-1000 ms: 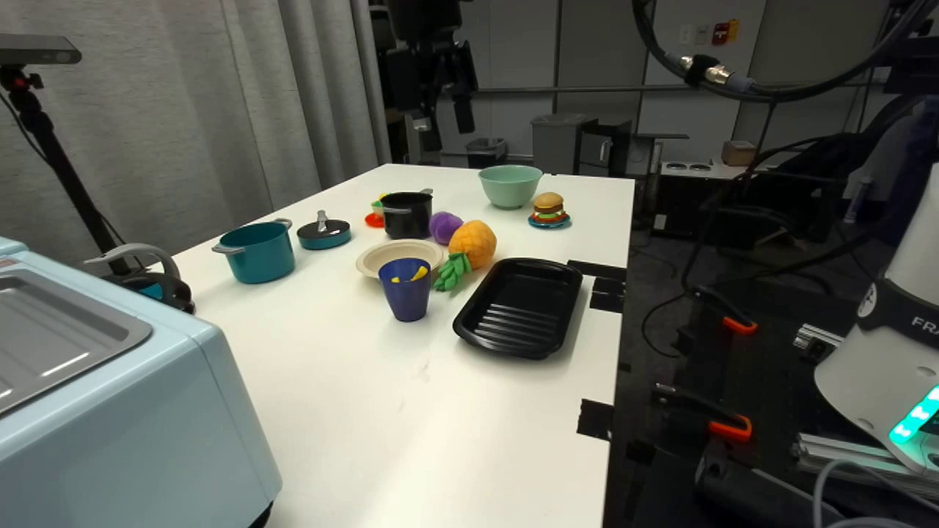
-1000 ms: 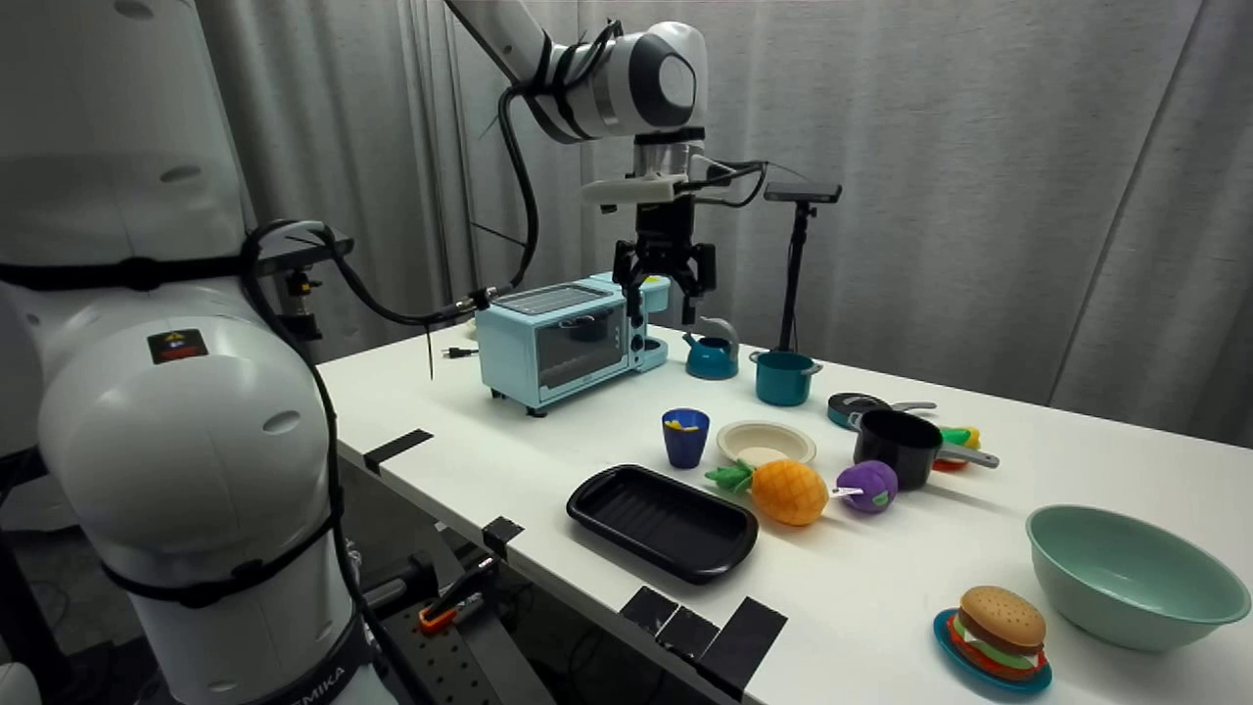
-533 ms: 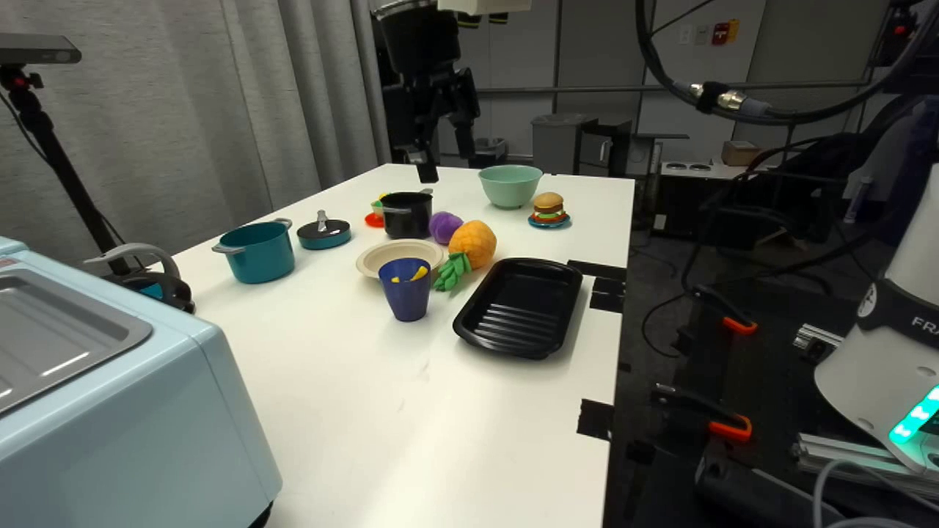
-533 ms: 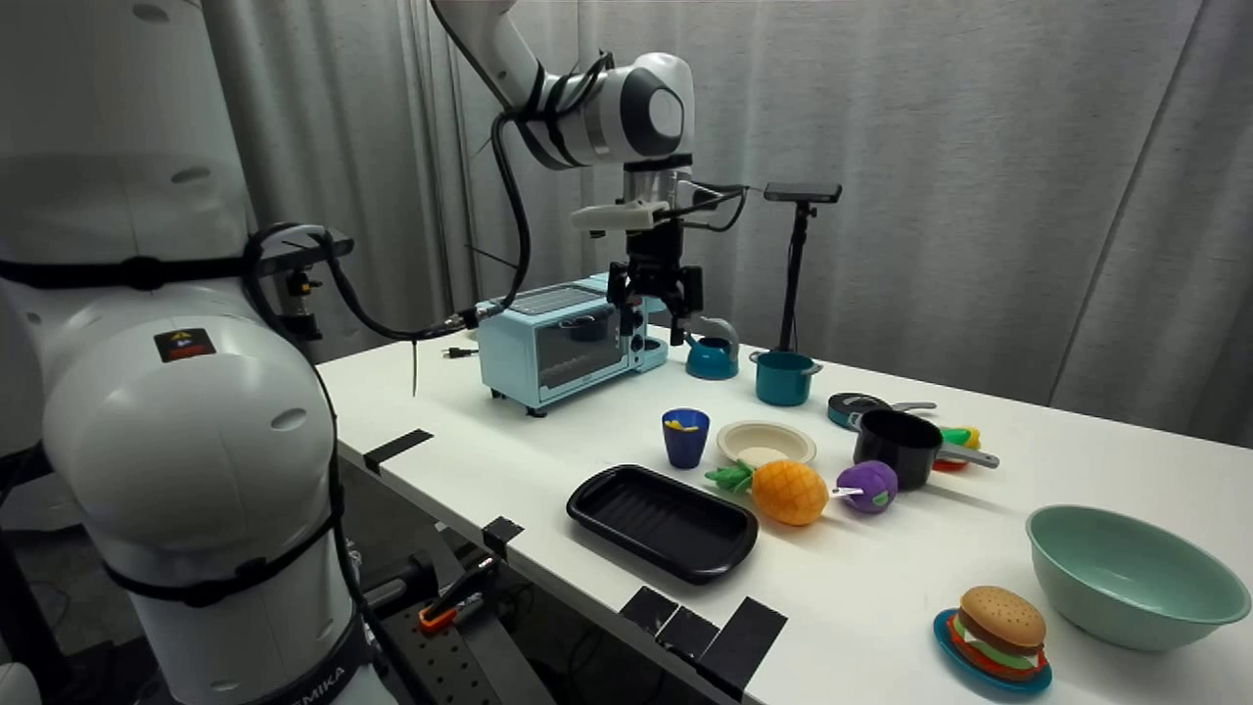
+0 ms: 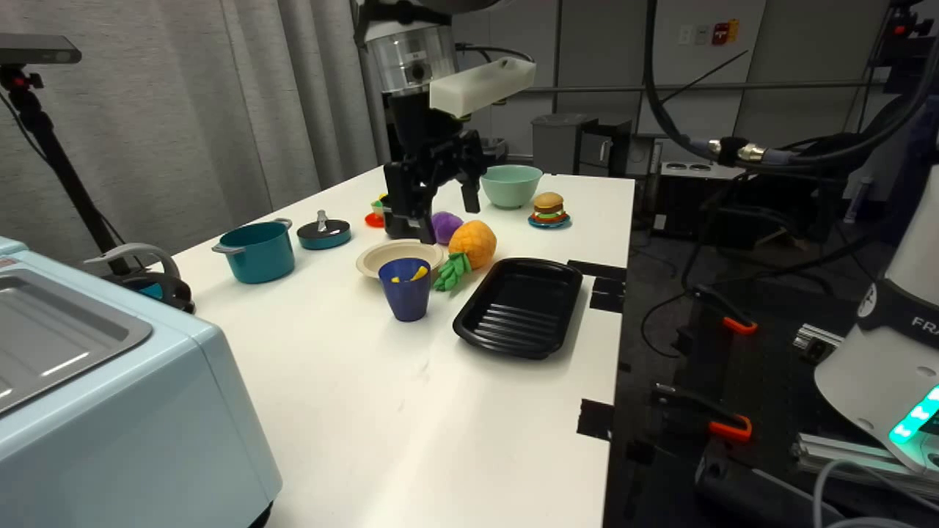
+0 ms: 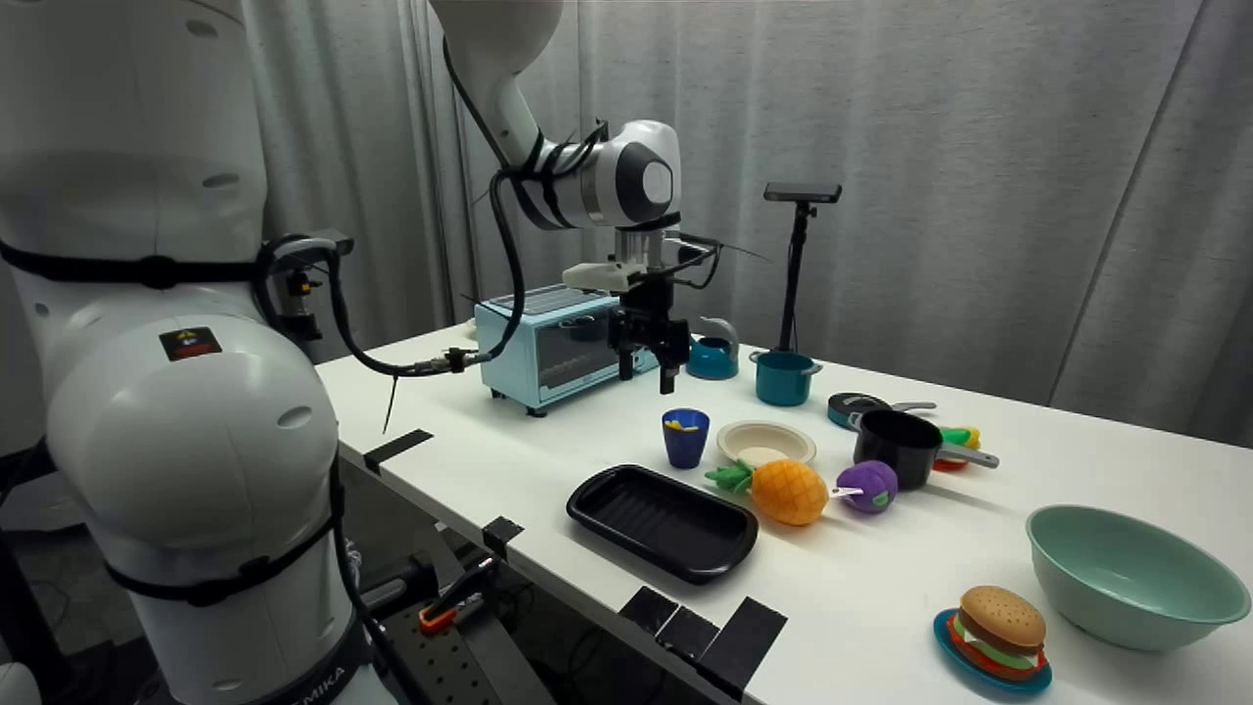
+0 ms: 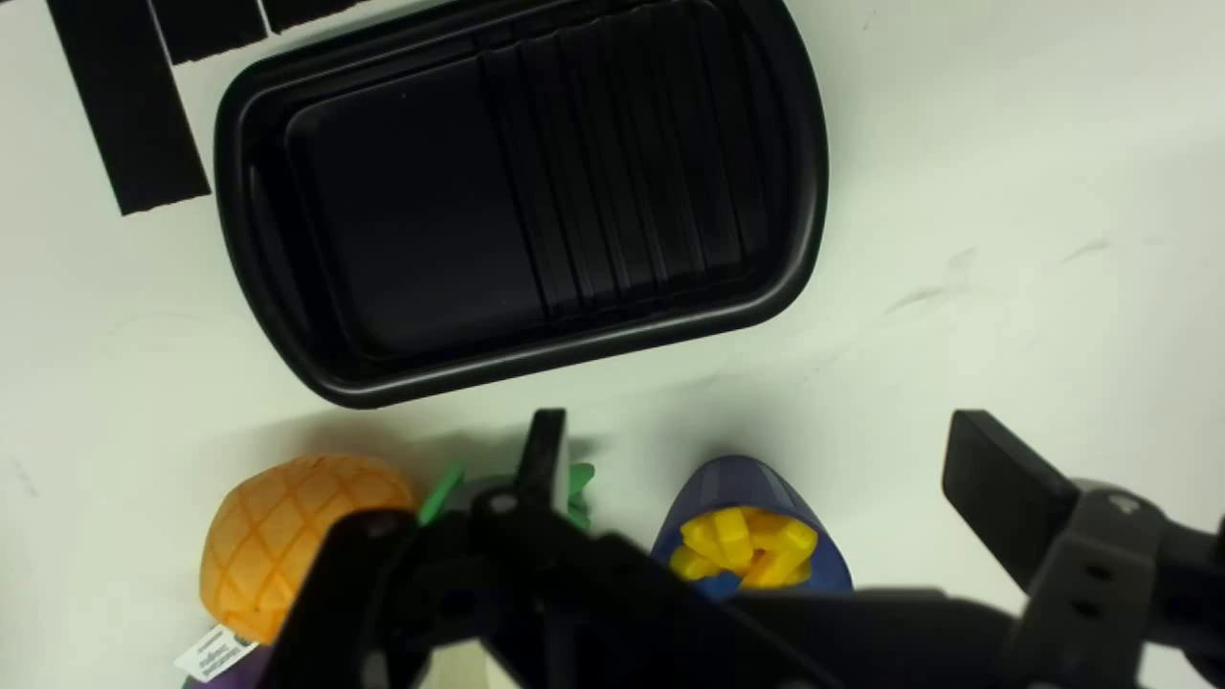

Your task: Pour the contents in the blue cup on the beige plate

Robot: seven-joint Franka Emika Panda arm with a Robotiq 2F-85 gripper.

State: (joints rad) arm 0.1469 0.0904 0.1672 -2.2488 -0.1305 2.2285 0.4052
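Blue cup (image 5: 408, 299) stands lower than, and apart from, the parted fingers (image 7: 1005, 493).

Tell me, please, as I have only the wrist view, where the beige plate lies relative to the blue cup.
Observer: In an exterior view, the plate lies between the cup and the black pot.
Operator: Thank you; is the pincer down level with the cup?
Observer: No, it hangs higher than the cup, with a gap between them.
Operator: Is there another pot outside my picture?
Observer: Yes, a teal pot stands beyond the plate in an exterior view.
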